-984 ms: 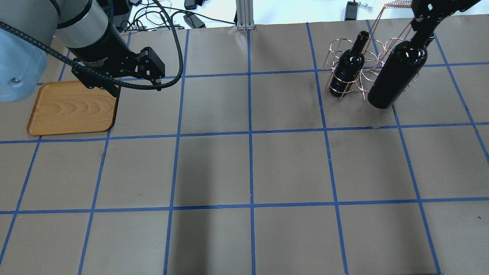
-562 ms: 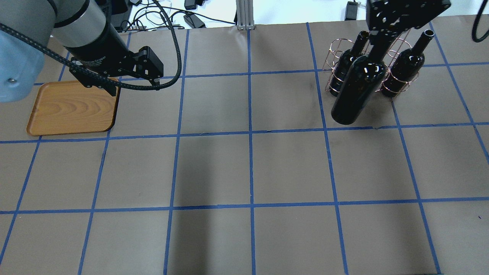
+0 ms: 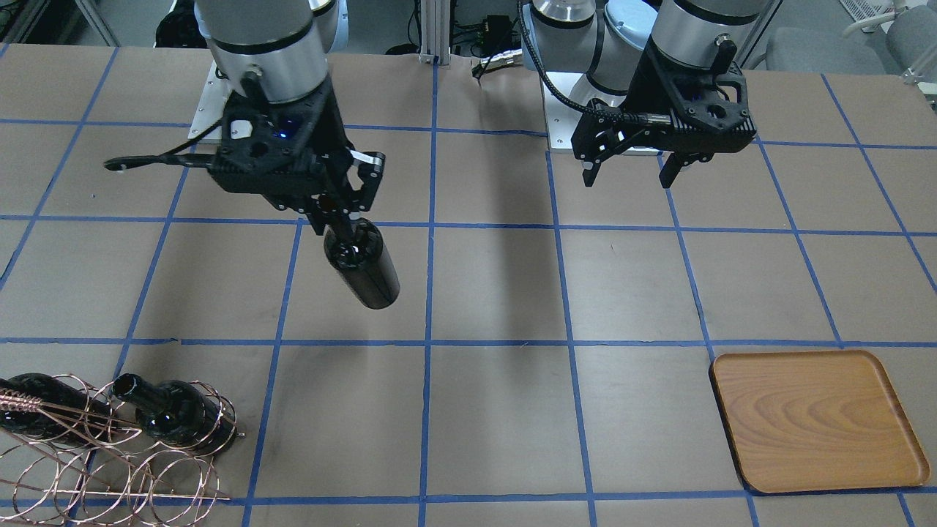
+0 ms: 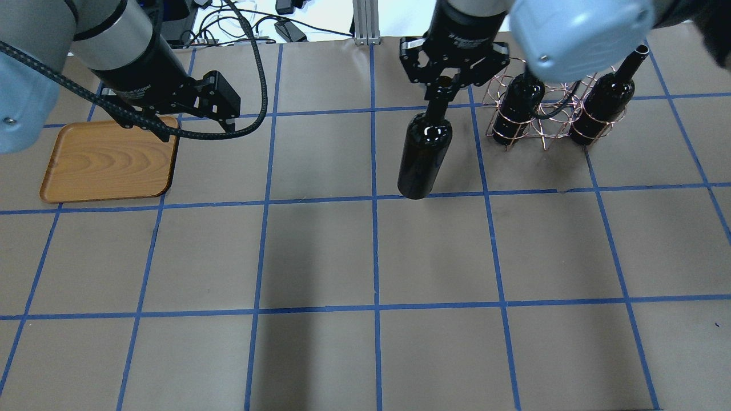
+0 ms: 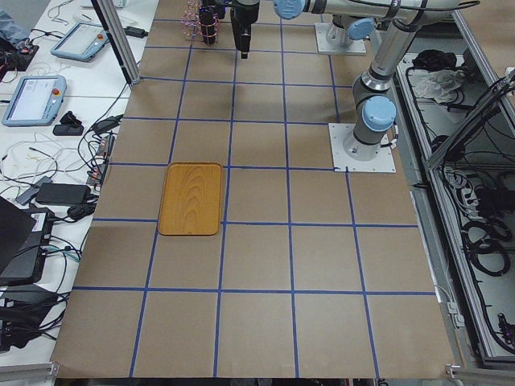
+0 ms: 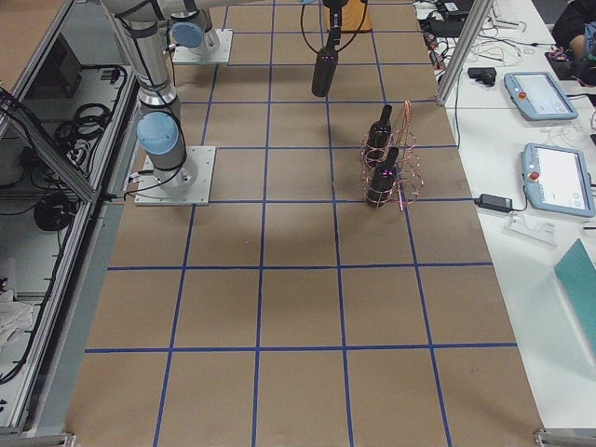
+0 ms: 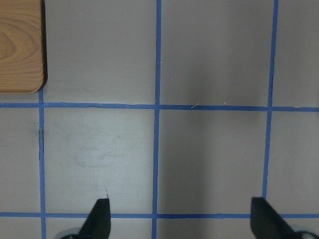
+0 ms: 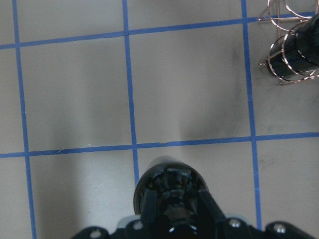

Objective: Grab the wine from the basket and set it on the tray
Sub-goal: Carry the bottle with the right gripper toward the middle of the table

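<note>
My right gripper (image 4: pixel 438 87) is shut on the neck of a near-black wine bottle (image 4: pixel 421 162), which hangs upright above the table left of the basket. The bottle also shows in the front view (image 3: pixel 362 267) and the right wrist view (image 8: pixel 169 191). The copper wire basket (image 4: pixel 555 121) at the far right holds two more bottles (image 4: pixel 517 108) (image 4: pixel 601 105). The wooden tray (image 4: pixel 103 165) lies bare at the far left. My left gripper (image 4: pixel 201 130) is open and empty, just right of the tray's far corner.
Brown paper with a blue tape grid covers the table. Cables and power bricks (image 4: pixel 288 28) lie beyond the far edge, by an aluminium post (image 4: pixel 363 23). The tray's corner shows in the left wrist view (image 7: pixel 20 45).
My right gripper has carried the bottle away from the basket and leftward across the table. The two bottles in the basket stand as before. My left gripper has barely moved.
</note>
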Motion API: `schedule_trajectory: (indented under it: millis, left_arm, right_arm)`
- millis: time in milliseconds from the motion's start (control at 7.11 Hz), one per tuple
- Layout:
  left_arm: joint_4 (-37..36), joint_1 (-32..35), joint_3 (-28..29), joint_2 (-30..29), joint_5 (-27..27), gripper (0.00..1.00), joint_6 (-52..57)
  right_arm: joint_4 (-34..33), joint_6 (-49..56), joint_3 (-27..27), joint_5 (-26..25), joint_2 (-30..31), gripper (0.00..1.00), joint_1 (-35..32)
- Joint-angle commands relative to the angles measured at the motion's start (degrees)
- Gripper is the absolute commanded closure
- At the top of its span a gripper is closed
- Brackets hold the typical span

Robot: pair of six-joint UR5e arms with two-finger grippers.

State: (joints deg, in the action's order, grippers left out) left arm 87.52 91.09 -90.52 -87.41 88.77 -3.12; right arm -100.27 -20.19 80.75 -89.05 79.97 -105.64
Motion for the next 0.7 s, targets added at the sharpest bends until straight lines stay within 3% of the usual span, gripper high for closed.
schedule_trajectory:
  millis: [0,562]
  left_arm:
    - [0.0,0.1,-0.4,0.0,-0.1,0.00,0.0]
    - [-0.1,0.1,-0.8,0.4,-0.2,0.00,0.0]
  right_arm:
    - [-7.5,-10.5,0.3,-5.5,-5.8,1.00,-9.0]
    - [-9.1,-17.1,0.6,-6.6,-8.3,1.00,-13.1]
